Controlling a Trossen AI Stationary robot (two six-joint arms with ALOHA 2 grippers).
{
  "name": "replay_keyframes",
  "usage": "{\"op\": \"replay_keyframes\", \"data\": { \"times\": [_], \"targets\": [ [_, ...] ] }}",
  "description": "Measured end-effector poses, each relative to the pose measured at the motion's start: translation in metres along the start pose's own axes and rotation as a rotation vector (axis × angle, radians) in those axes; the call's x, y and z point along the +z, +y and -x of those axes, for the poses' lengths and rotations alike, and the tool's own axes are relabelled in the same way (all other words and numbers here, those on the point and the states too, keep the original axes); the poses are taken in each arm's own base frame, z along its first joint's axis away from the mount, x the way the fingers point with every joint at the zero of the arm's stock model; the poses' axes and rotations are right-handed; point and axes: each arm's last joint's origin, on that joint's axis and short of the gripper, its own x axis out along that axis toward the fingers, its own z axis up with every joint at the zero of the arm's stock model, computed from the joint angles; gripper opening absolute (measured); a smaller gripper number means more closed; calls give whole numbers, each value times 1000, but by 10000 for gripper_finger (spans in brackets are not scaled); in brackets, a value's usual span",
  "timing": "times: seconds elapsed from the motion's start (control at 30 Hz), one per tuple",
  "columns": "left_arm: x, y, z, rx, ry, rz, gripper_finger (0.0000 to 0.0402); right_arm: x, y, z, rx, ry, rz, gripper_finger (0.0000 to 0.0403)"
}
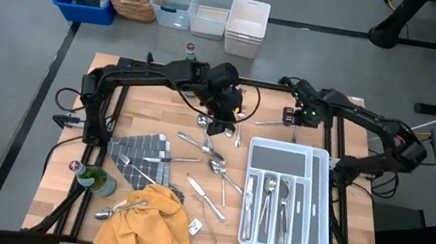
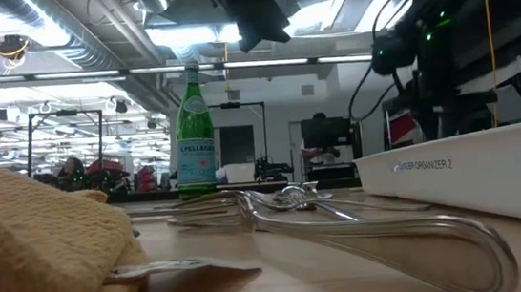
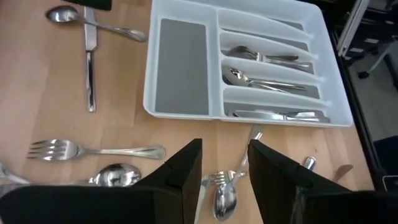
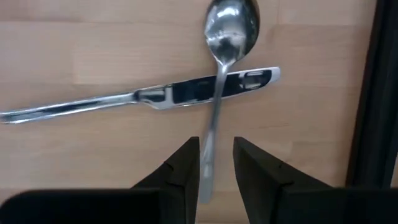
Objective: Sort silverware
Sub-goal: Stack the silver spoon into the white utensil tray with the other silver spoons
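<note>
— Two grippers are at work, seen from above: the left gripper [image 1: 222,123] hangs over loose silverware [image 1: 211,157] beside the white tray [image 1: 319,208], and the right gripper [image 1: 292,116] sits just off the tray's far end. Some pieces already lie in the tray's slots, many are loose beside it, and a few rest by the yellow cloth [image 1: 147,220] and the grey napkin [image 1: 140,152]. I'd call the sorting well short of done.

— And the low view?

— Little help. A fork [image 2: 374,226] lies long across the wood beside the tray [image 2: 474,169], with the green bottle [image 2: 193,133] behind. A dark gripper hangs overhead, cut off at the frame edge; it is the left one.

— Left wrist view?

— Fingers [image 3: 183,177] stand apart, empty, over a spoon [image 3: 225,198] just beside the tray [image 3: 186,65]. Spoons fill two slots. The next move, I judge, calls for a straight descent so the pads straddle that handle; the piece lying against it could be caught too.

— Right wrist view?

— Its fingers [image 4: 180,171] flank the handle of a spoon [image 4: 229,31] that lies across a knife [image 4: 161,96], with a gap each side: not clamped yet. The handle's end is hidden between the fingers, and the tray is not in this view.
</note>
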Motion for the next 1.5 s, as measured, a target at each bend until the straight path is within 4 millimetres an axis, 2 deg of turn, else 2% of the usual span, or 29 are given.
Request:
{"op": "replay_keyframes", "data": {
  "times": [0.23, 0.47, 0.7, 0.97, 1.27, 1.5],
  "targets": [
    [-3, -5, 27, 33, -51, -4, 117, 14, 5, -26, -31, 15, 31, 99],
    [-37, -10, 51, 99, -85, 68, 117, 27, 2, -40, -30, 5, -1, 99],
    [-73, -15, 58, 134, -174, 129, 117, 33, -3, -47, -44, 13, -32, 99],
    [-101, -20, 66, 156, -198, 203, 117, 37, -5, -48, -46, -15, -45, 99],
    [-115, -28, 77, 169, -226, 213, 117, 37, -3, -65, -89, 43, -39, 99],
    [-114, -31, 87, 193, -273, 202, 117, 37, 0, -67, -98, 26, -29, 99]
  ]
}}
